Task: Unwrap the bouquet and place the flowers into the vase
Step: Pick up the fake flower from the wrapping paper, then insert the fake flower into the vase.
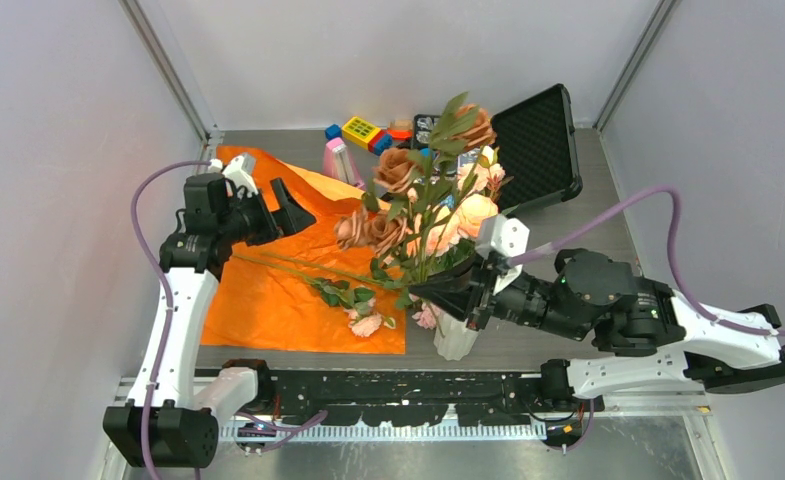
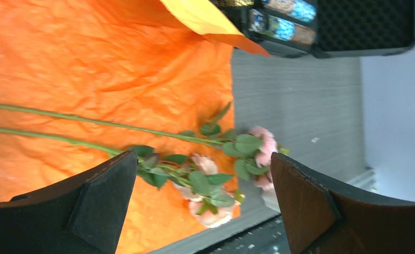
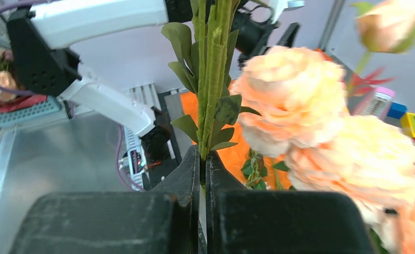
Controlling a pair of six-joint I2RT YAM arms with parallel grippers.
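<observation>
The bouquet's orange paper [image 1: 268, 290] lies spread open on the table. Two long-stemmed flowers [image 1: 353, 295] rest on it, pink blossoms toward the front edge; in the left wrist view these flowers [image 2: 205, 180] lie below my open left gripper [image 2: 203, 159], which holds nothing. From above, the left gripper [image 1: 286, 212] hovers over the paper's far left part. My right gripper [image 1: 448, 290] is shut on the green stems [image 3: 210, 79] of a bunch of peach and pink roses [image 1: 438, 190], just above the white ribbed vase [image 1: 455, 338]. The stems sit pinched in the right gripper [image 3: 202, 159].
An open black case [image 1: 538, 145] lies at the back right. A pink object [image 1: 340, 160] and coloured blocks [image 1: 363, 130] stand at the back behind the flowers. A black rail [image 1: 398, 385] runs along the front edge near the vase.
</observation>
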